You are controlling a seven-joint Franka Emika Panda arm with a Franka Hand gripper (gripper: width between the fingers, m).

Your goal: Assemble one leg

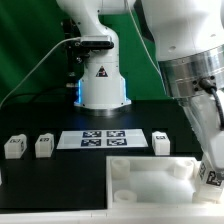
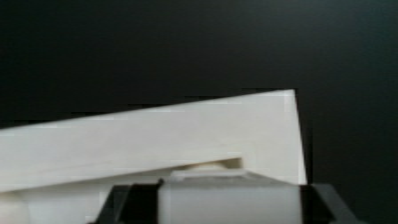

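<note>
My gripper [image 1: 209, 168] comes down from the arm at the exterior view's right and is shut on a leg [image 1: 211, 177], a small white block with a tag. It holds the leg over the right corner of the large flat white tray piece [image 1: 140, 182]. In the wrist view the dark fingers [image 2: 135, 204] clamp the white leg [image 2: 222, 192] between them, and the gripper [image 2: 222, 208] hangs above the tray piece's corner [image 2: 178, 140]. Three more legs stand on the black table: two at the exterior view's left [image 1: 14, 146] [image 1: 43, 146] and one right of centre [image 1: 161, 142].
The marker board [image 1: 100, 139] lies flat between the loose legs, in front of the robot base [image 1: 102, 85]. A cable runs along the table at the exterior view's left. The tray piece has a raised rim and round corner sockets.
</note>
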